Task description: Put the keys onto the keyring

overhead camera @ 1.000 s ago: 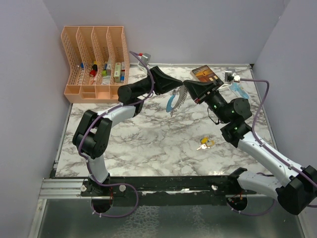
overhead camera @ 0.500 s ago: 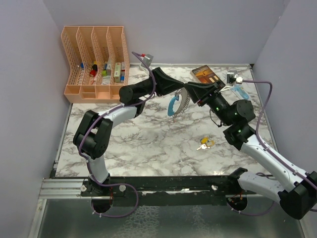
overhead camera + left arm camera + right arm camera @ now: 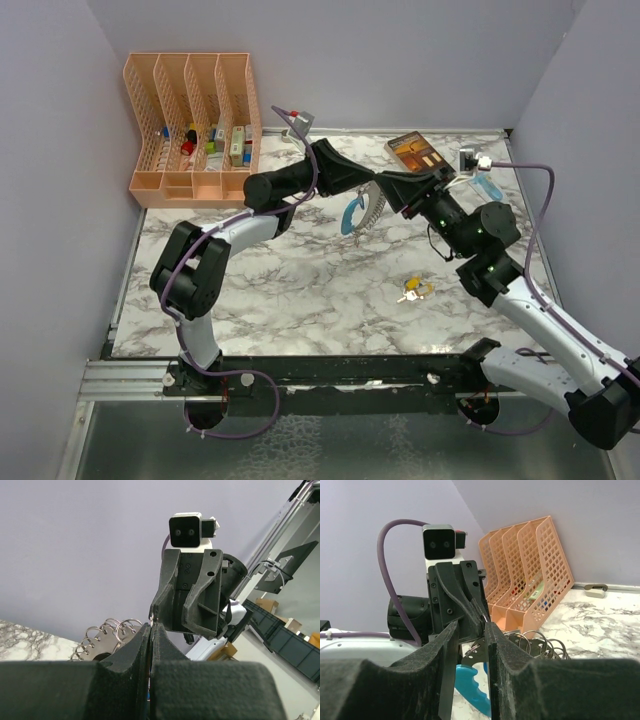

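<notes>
Left claw (image 3: 151, 627): fingers pressed together, pinching the thin wire of the keyring (image 3: 352, 214) right at the tips. Right claw (image 3: 472, 626): fingers slightly spread, facing the left claw tip to tip. The ring wire shows in the gap, but I can't see it clamping anything.

The keyring hangs in the air under the two claw tips, above the far middle of the desk (image 3: 300, 270), clear of the surface. Its light-blue curved piece (image 3: 470, 682) dangles lowest, with the grey metal pieces (image 3: 107, 630) fanned beside it.

Loose keys (image 3: 413, 291), one of them yellow-headed, lie on the desk toward the near right, well apart from both claws.

Handling, my read: the bunch is light. The ring is stiff, thin and slick, so it'll twist or slide in a pinch and the hanging pieces will swing. Best hold is the bare wire close to the split end. The blue piece is a wider grip but gives no control of the opening.

A peach file organiser (image 3: 190, 120) sits at the far left corner and a brown-orange book (image 3: 415, 150) at the far edge — no brand or writing readable on either.
</notes>
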Controlling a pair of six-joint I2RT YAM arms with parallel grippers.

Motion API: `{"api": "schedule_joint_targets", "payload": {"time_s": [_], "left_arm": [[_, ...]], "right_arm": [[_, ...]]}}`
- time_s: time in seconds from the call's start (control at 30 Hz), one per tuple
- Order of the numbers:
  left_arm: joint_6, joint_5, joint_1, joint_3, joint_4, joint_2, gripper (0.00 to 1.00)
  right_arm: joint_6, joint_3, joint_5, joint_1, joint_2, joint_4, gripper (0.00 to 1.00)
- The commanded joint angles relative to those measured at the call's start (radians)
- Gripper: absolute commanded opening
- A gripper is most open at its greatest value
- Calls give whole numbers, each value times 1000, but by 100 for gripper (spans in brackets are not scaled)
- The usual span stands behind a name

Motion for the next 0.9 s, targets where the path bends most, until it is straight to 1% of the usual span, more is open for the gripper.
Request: {"api": "schedule_joint_targets", "payload": {"time_s": [0.0,0.3,0.57,0.87], "left_arm": [[-2,-24,4,28,263,8,0],[-1,-21,4,25,262,-7,0],[-20,-24,3,32,263,-14,0],[-18,-17,2,22,262,-33,0]], "right_arm": [[6,63,3,11,-38,-75,27],[7,99,47,10,-68,-157,27],[-9,100,19,10,-9,-130,26],[-34,100,18,11,14,-124,26]]}}
